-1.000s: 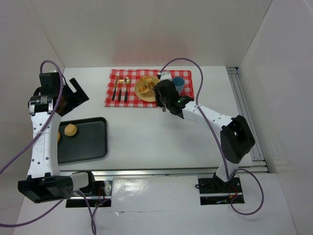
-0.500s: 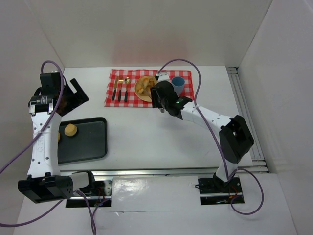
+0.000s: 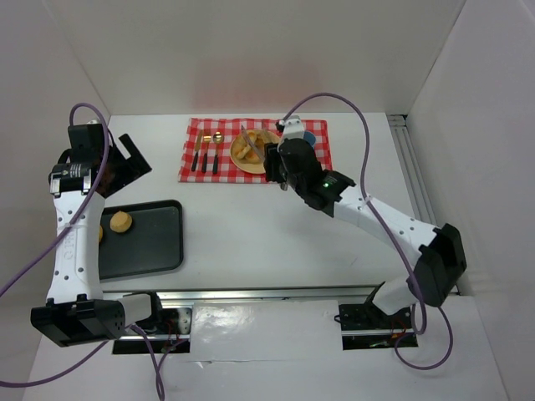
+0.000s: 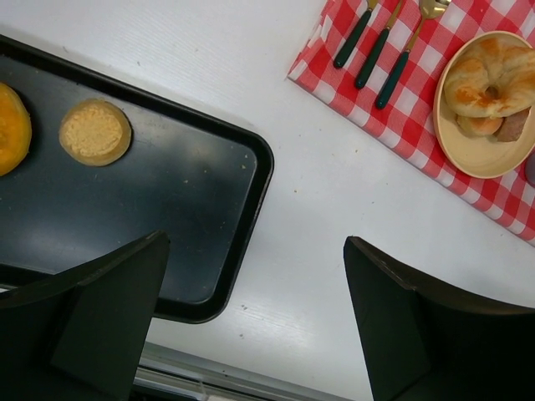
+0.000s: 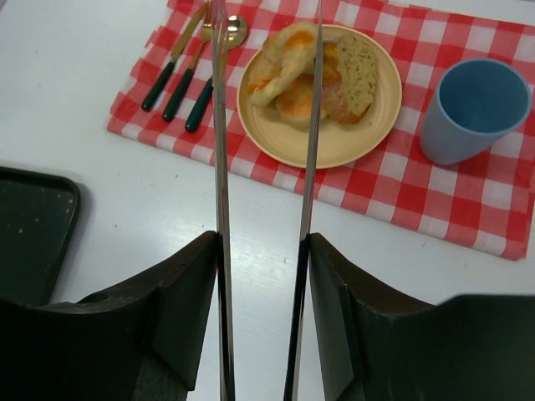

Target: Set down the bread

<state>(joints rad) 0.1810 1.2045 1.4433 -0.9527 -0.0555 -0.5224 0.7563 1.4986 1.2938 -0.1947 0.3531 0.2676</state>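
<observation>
Left arm [image 3: 73, 242] raised, fingers [image 4: 109, 309] spread wide; right arm [image 3: 376, 213] outstretched, fingers [image 5: 180, 309] clasping tongs [image 5: 220, 167].

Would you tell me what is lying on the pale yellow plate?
A ring-shaped bread, a bun and a craggy piece are piled on the plate; they overlap, so anything beneath them is hidden.

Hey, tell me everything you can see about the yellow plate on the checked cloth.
The plate is round, pale yellow and matte-looking, with a shallow raised rim. It lies flat on the red-and-white checked cloth, between the cutlery and the blue cup, touching neither. Golden-brown bread pieces are piled toward its far side; its near part is bare. The tongs in the right gripper reach over it; contact cannot be told.
</observation>
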